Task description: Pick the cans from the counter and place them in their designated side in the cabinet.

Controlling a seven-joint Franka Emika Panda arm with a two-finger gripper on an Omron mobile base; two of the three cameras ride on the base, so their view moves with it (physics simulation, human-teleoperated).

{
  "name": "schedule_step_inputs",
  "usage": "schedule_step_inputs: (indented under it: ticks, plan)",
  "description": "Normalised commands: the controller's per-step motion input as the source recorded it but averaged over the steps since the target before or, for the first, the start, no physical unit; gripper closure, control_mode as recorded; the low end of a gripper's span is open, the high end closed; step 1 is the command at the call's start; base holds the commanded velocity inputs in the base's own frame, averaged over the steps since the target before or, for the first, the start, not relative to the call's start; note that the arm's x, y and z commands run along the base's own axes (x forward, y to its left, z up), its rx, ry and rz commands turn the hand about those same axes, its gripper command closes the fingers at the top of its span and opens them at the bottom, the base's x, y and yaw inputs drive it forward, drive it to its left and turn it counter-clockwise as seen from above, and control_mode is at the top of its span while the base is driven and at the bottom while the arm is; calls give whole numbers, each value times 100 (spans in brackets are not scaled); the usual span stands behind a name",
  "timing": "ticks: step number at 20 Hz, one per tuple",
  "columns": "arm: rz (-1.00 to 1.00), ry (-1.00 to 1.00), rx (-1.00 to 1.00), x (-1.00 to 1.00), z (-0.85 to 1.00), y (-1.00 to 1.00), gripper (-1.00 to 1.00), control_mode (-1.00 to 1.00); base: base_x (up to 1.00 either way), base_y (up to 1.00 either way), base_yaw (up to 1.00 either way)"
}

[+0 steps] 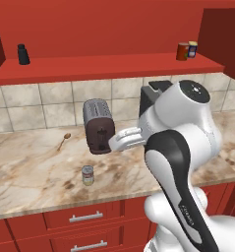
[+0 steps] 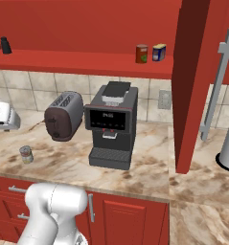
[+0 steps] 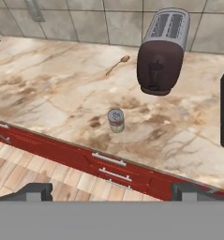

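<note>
1. Red kitchen cabinets frame a beige veined marble table (image 1: 35,162) that runs over red drawers with silver handles, with a tiled wall behind it.
2. One silvery can (image 1: 88,175) with a pale label stands upright near the table's front edge, alone on bare marble; it is also seen in the hand view (image 3: 116,120) and the right base view (image 2: 26,154).
3. A dark toaster (image 1: 98,126) sits toward the back edge behind that can, and a small spoon (image 1: 64,141) lies near the wall to its left.
4. A black coffee machine (image 2: 111,125) stands on the table to the right of the toaster.
5. Above, the cabinet's open red shelf (image 1: 109,66) holds a dark red can (image 1: 182,51) at its right end, just beside a blue-and-yellow can (image 1: 192,49); I judge the red one already placed.
6. A small black shaker (image 1: 23,54) stands at the shelf's left end.
7. My jaws (image 3: 112,191) stand wide apart and hold nothing, looking down on the silvery can from out past the table's front edge.
8. I judge this wide stance suits a coming reach down over the silvery can, which is not yet grasped.
</note>
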Motion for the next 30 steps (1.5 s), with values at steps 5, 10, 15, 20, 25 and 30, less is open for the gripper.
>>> schedule_step_inputs:
  ticks: [5, 10, 15, 20, 25, 30]
  plan:
    - [0, 0, 0, 18, -12, 4, -100, -100, 0, 0, 0]
    - [0, 0, 0, 17, -11, 7, -100, -100, 0, 0, 0]
    - [0, 0, 0, 11, -14, 10, -100, -100, 0, 0, 0]
    - [0, 0, 0, 13, -19, 10, -100, -100, 0, 0, 0]
    - [0, -1, -2, 15, -20, 6, -100, -100, 0, 0, 0]
    - [0, 0, -1, 18, -23, 6, -100, -100, 0, 0, 0]
